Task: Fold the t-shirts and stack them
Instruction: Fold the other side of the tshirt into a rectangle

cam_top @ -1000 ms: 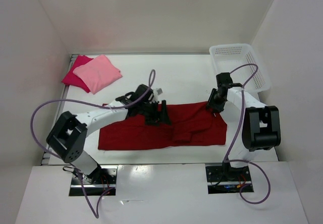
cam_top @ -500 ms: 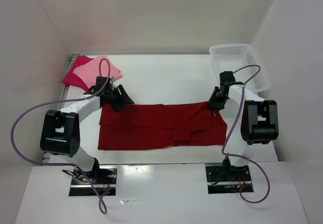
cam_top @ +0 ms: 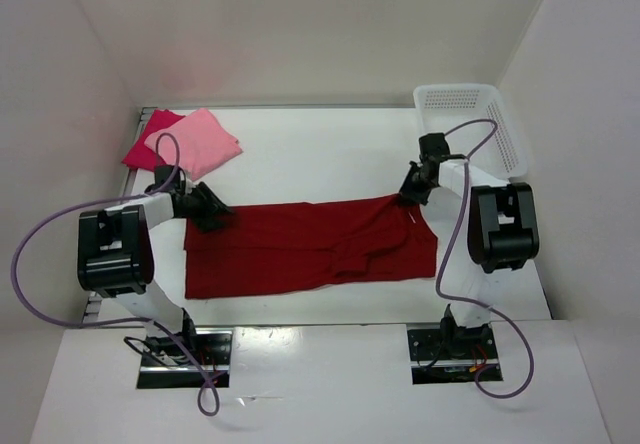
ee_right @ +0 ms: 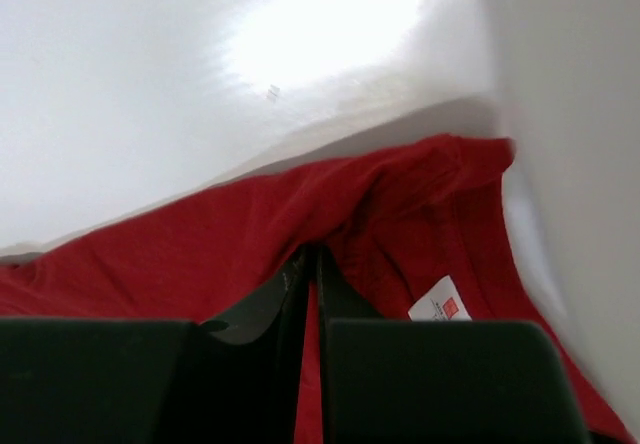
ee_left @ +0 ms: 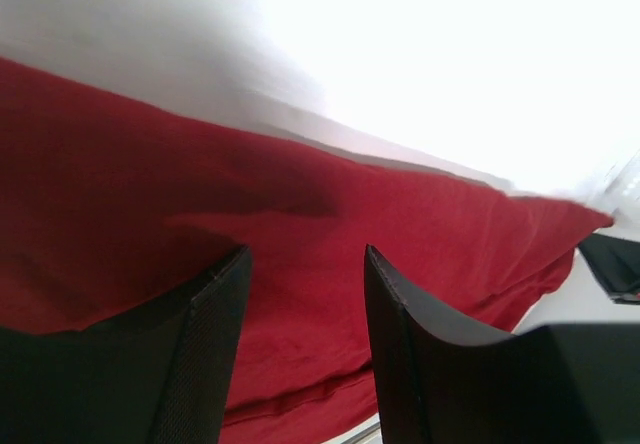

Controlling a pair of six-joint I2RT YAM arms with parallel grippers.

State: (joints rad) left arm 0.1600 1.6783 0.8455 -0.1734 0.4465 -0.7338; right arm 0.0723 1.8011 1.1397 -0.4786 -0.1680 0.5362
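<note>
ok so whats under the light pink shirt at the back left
The crimson-pink shirt lies under the light pink shirt, with only its left side and far corner sticking out. The rest of it is covered, so how it is folded cannot be seen.

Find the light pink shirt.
Top view, far-left table corner: the light pink shirt lies atop the crimson shirt, beyond the left gripper and dark red shirt.

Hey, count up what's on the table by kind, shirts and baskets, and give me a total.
T-shirts: 3 (dark red cloth t-shirt, light pink cloth t-shirt, crimson-pink cloth t-shirt)
Baskets: 1 (white plastic mesh basket)
Total: 4
</note>
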